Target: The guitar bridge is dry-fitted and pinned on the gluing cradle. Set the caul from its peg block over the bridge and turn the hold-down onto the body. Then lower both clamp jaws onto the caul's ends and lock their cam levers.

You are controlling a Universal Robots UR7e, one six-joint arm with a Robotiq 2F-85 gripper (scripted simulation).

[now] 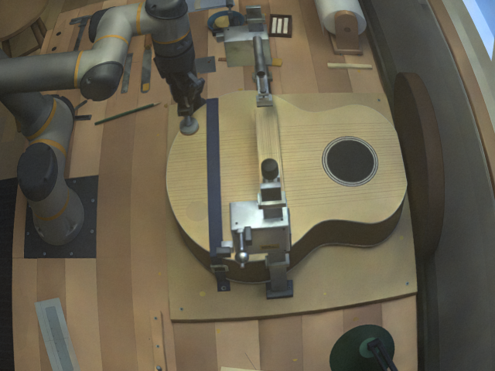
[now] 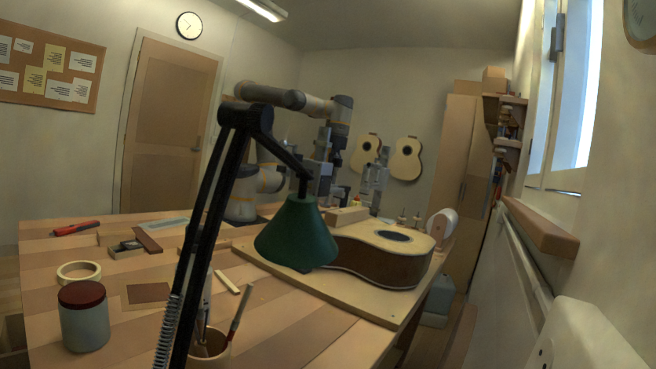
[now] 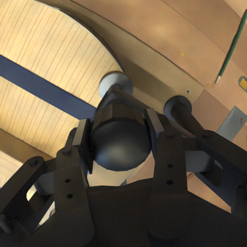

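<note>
The wooden caul (image 1: 268,137) lies across the guitar body (image 1: 286,167) over the bridge, running between the far clamp (image 1: 256,48) and the near clamp (image 1: 262,223). A dark knob (image 1: 270,168) stands on the caul near the near clamp. A blue strap (image 1: 213,171) crosses the lower bout. The hold-down's round grey pad (image 1: 188,126) (image 3: 115,82) sits at the far edge of the guitar top, beside the strap. Its dark round knob (image 3: 120,144) is under my wrist, and its pivot post (image 3: 177,106) stands on the cradle board just off the body. My gripper (image 3: 119,139) (image 1: 186,102) is closed around the hold-down's knob.
A jar (image 2: 83,316) and a tape roll (image 2: 79,271) stand on the near bench. A green pencil (image 1: 127,113) lies beside the cradle board's far corner, with files (image 1: 146,70) beyond it. A green lamp shade (image 2: 297,232) hides part of the guitar from the second side camera. A paper roll (image 1: 344,18) stands far right.
</note>
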